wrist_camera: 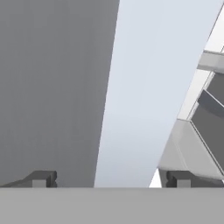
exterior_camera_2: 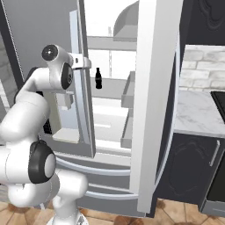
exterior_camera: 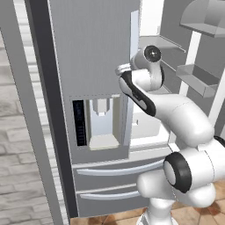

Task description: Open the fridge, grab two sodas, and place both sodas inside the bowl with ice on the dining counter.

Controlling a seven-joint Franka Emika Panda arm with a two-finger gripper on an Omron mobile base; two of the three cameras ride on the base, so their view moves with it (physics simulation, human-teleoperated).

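- No brand, label or readable writing anywhere; the dark strip on the dispenser panel point(exterior_camera: 79, 123) is too blurred to read.
- Fridge point(exterior_camera: 92, 57): left door w/ dispenser sits nearly shut; right door point(exterior_camera_2: 154, 101) swung wide, white interior exposed.
- Gripper point(wrist_camera: 109, 179) in hand view: two dark tips at bottom, far apart, jaws fully spread, nothing betw. them. Pale long edge of the left door runs up betw. the tips; grey brushed door face to one side, shelf parts to the other.
- Whether the fingers touch the door edge: can't tell, tips barely in frame.
- Left base view: arm point(exterior_camera: 184, 118) reaches up from lower right, wrist at the inner edge of the left door, above dispenser height. Two lower drawers w/ curved silver handles point(exterior_camera: 118, 169) visible below.
- Right base view adds what left base view lacks: a small dark bottle-shaped item point(exterior_camera_2: 98, 78) upright on a mid shelf inside, apart from the wrist; probably one of the sodas, but too small to be sure.
- Right base view also shows a marble worktop point(exterior_camera_2: 193, 110) on dark cabinets right of the fridge, brick backsplash behind.
- Both base views show door bins point(exterior_camera: 195, 79) on the open right door and a pale brick wall point(exterior_camera: 17, 145) at left.
- Floor: brown tile point(exterior_camera_2: 176, 211).
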